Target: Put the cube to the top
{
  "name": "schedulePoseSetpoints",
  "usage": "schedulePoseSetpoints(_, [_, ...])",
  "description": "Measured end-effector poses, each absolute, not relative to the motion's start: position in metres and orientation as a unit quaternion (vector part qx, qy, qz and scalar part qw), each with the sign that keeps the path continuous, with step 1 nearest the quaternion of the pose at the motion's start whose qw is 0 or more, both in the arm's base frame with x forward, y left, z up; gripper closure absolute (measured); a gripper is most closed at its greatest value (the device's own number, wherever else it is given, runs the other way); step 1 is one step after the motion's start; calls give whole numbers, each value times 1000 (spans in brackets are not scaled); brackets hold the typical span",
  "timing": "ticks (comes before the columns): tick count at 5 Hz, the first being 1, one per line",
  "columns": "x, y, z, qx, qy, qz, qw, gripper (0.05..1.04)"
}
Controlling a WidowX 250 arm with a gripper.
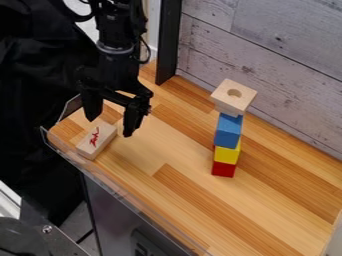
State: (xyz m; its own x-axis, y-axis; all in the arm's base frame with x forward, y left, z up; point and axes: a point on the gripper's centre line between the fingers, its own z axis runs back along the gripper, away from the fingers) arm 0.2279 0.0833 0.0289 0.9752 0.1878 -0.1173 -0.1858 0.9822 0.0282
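Block of pale holed wood (232, 102) topped the blue-yellow-red cube stack (228, 132), right of the black two-finger gripper (110, 126), which hung downward, fingers wide, at upper left

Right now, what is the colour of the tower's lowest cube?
The lowest cube is red, best seen in camera view.
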Motion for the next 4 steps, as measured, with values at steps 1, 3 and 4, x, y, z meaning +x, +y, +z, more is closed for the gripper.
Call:
schedulePoseSetpoints(1, [226,89,27,7,61,99,993,83])
schedulePoseSetpoints(3, [227,93,8,0,68,89,994,83])
schedulePoseSetpoints(4, [230,97,2,2,59,90,994,83])
